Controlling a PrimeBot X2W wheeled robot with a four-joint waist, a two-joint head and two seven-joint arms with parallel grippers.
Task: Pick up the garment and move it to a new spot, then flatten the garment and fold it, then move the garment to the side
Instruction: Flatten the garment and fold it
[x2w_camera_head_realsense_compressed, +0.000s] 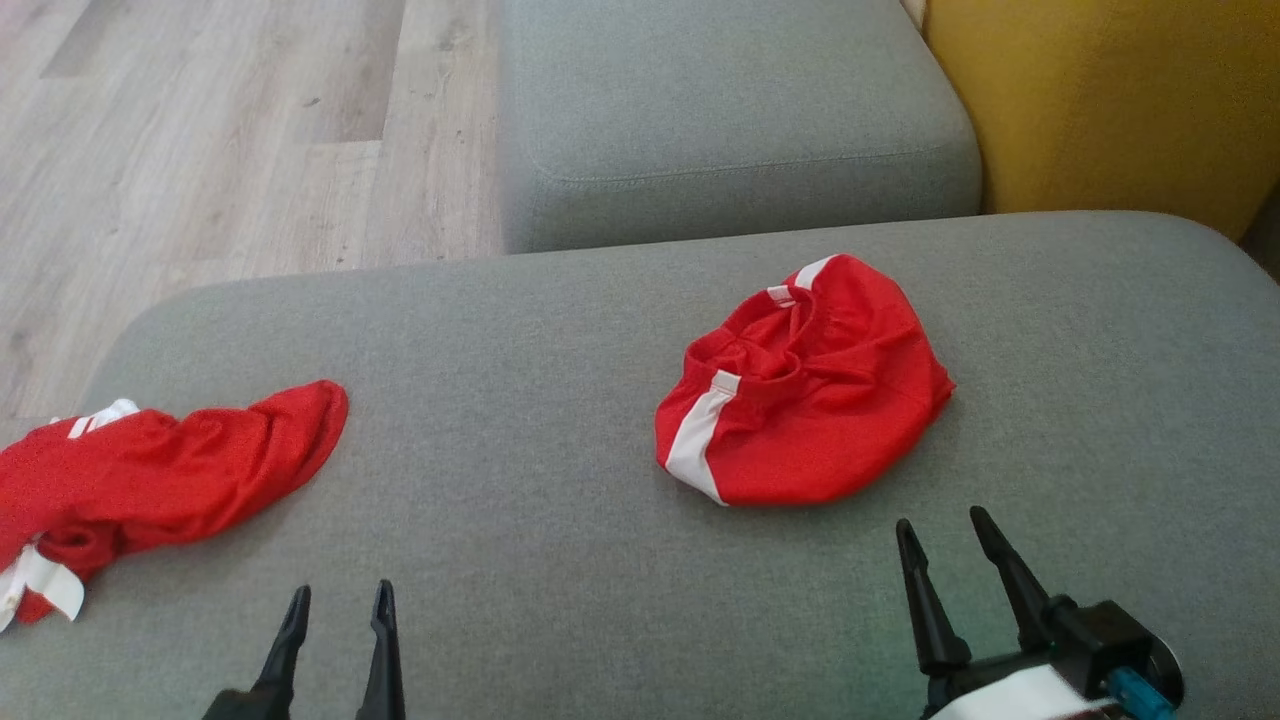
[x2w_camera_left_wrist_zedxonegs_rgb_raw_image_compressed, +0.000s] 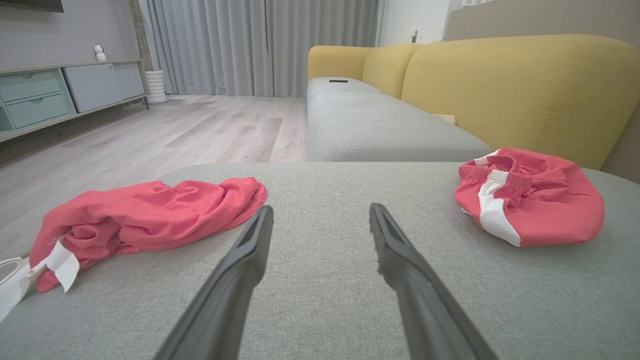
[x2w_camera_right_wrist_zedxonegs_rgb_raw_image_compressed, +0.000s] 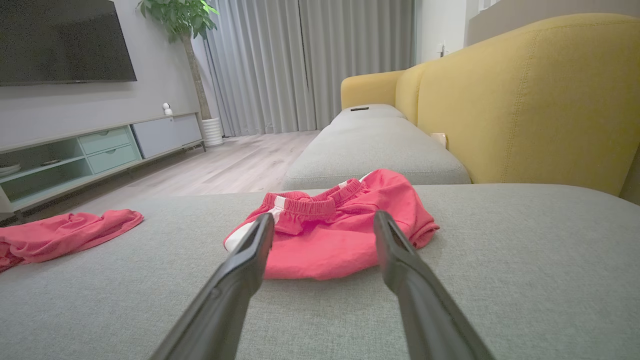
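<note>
Nearest, the left claw (x2w_camera_head_realsense_compressed: 342, 590) and right claw (x2w_camera_head_realsense_compressed: 940, 518) hang apart and empty over the grey fabric sofa seat (x2w_camera_head_realsense_compressed: 560, 480). Right of the seat's middle, the bunched red white-striped shorts (x2w_camera_head_realsense_compressed: 810, 400) lie unlifted; every step likely remains. At the seat's left edge lies a crumpled red garment (x2w_camera_head_realsense_compressed: 150, 480).

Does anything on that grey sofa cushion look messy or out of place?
Yes: both garments are crumpled. The red white-striped shorts sit bunched in a mound mid-cushion; the other red white-trimmed garment sprawls at the left edge of the grey fabric cushion. Nothing looks spilled or torn.
</note>
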